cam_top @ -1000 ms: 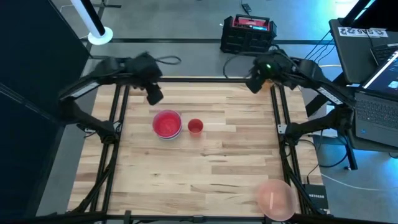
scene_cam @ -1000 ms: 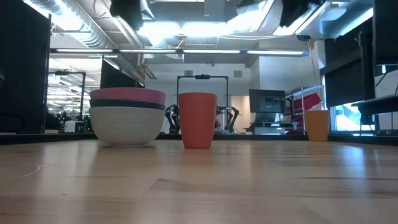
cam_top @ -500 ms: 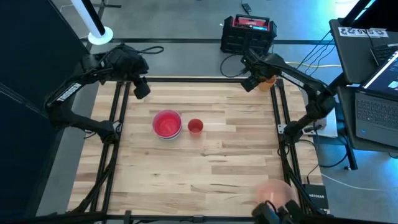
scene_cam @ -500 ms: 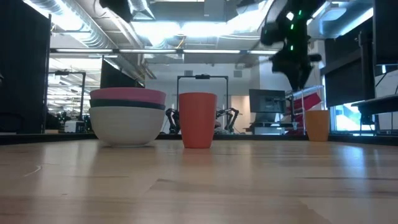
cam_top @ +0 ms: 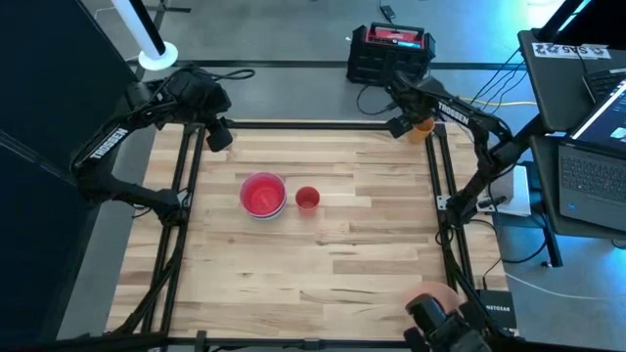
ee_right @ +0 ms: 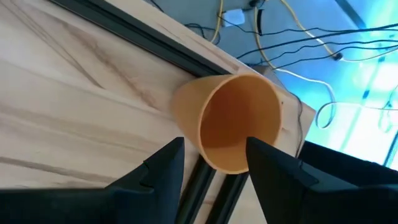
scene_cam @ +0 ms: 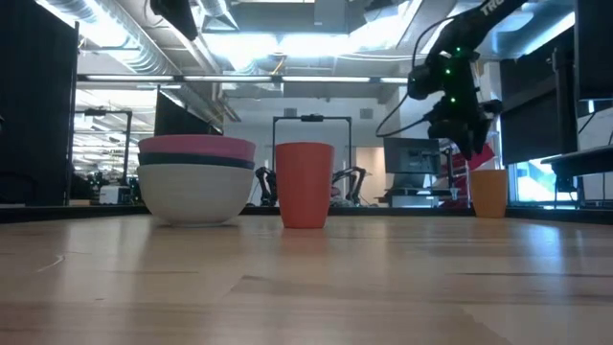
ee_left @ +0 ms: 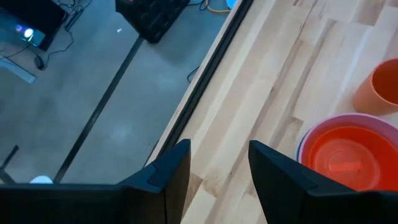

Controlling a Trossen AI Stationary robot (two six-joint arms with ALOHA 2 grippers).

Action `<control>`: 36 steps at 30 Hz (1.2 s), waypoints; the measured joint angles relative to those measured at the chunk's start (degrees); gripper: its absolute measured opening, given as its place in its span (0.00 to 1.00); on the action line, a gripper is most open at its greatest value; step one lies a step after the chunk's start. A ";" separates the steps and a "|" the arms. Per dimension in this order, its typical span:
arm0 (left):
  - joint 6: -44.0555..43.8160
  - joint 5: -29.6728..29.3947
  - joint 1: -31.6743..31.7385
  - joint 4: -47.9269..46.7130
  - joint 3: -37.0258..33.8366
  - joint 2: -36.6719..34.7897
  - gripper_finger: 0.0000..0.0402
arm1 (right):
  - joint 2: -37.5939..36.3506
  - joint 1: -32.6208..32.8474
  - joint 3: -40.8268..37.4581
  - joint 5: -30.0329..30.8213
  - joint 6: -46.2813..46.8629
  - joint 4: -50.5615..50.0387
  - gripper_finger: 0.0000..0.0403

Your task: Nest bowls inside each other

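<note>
Remaining translucent pink bowl far across table from red-topped bowl stack; nearer right claw and left claw, both spread, empty.

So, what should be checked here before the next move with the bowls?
1. Left tool open and empty: ok.
2. Right tool open and empty: ok.
3. Right tool aimed at a bowl: not ok, it faces the orange cup.
4. Stacked bowls upright and nested: ok.
5. Red cup apart from the stack: ok.
6. Large pale pink bowl free to grasp: not ok, a dark shape partly covers it.
</note>
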 joint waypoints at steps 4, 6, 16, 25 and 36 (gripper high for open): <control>0.18 0.00 0.01 -0.19 0.00 0.00 0.36 | 1.32 -0.86 -0.03 -1.70 -0.33 0.46 0.40; 0.27 0.01 0.01 -0.28 -0.01 0.00 0.36 | 1.98 -1.28 -0.04 -2.55 -0.49 0.70 0.40; 0.71 0.02 0.04 -0.75 -0.02 0.00 0.36 | 5.28 -3.42 -0.11 -6.81 -1.32 1.85 0.40; 0.55 0.02 0.04 -2.38 -0.02 0.00 0.36 | 9.80 -3.75 -0.19 -8.58 -2.45 2.78 0.38; -0.53 0.03 0.04 -3.00 -0.02 0.00 0.36 | 5.64 3.66 4.88 -18.18 -4.78 -0.17 0.12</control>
